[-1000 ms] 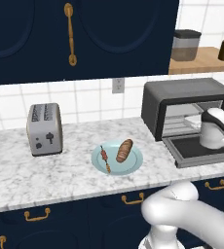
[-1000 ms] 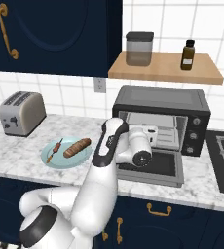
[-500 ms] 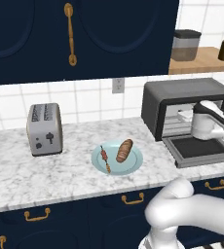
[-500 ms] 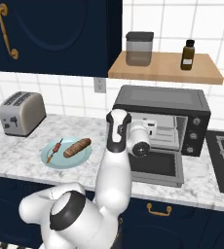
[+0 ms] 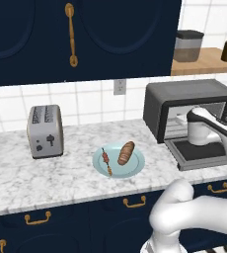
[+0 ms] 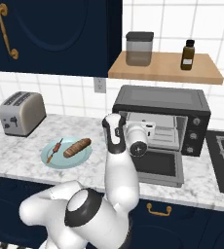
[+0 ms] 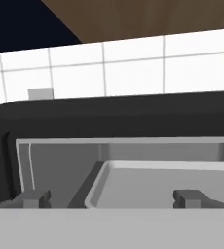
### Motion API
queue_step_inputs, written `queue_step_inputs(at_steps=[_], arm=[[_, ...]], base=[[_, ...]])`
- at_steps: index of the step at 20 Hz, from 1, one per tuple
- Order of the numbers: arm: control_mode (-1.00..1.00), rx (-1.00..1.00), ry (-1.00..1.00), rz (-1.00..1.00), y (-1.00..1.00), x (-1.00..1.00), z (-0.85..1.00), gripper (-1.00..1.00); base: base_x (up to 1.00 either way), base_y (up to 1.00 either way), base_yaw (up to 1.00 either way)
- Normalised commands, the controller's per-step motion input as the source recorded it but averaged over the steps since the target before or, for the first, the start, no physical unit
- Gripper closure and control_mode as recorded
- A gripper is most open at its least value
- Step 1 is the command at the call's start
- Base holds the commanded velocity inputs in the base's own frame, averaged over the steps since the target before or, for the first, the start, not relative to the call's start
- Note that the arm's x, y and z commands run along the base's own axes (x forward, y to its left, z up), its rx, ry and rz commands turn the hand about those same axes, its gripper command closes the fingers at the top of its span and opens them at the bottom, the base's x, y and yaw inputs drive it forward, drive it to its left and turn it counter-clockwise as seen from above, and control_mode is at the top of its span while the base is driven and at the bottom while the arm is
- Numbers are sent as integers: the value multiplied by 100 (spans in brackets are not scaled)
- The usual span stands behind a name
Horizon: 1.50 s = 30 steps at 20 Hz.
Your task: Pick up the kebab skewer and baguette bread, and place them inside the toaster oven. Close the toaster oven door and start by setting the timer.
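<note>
- Left base view: the boxy black toaster oven (image 5: 192, 106) stands on the veined marble counter (image 5: 17, 180), its toaster oven door (image 5: 199, 153) folded down flat. The scored golden baguette bread (image 5: 126, 152) and the thin kebab skewer (image 5: 106, 161) lie side by side on a round pale-blue plate (image 5: 135, 168), near a brushed-silver toaster (image 5: 45, 131).
- Right base view: the white arm's hand hangs over the lowered door, in front of the oven's mouth.
- Hand view: the gripper (image 7: 111, 198) faces the oven's grey cavity and a smooth metal tray (image 7: 167, 185); its dark fingertips (image 7: 36, 197) stand wide apart, holding nothing.
</note>
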Motion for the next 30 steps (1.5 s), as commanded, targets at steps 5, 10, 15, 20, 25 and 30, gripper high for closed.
queue_step_inputs(at_steps=[5,10,15,20,25,30], arm=[[-100,0,2,0,-19,22,-2,-100],[-100,0,1,0,-14,10,-15,-100],[-100,-3,0,0,0,13,-6,-100],[-100,-5,0,-1,0,3,-20,-100],[-100,-2,0,0,0,22,0,-100],[-100,-3,0,0,0,6,-11,-100]], base=[[0,0,0],[0,0,0],[0,0,0],[0,0,0],[0,0,0],[0,0,0]])
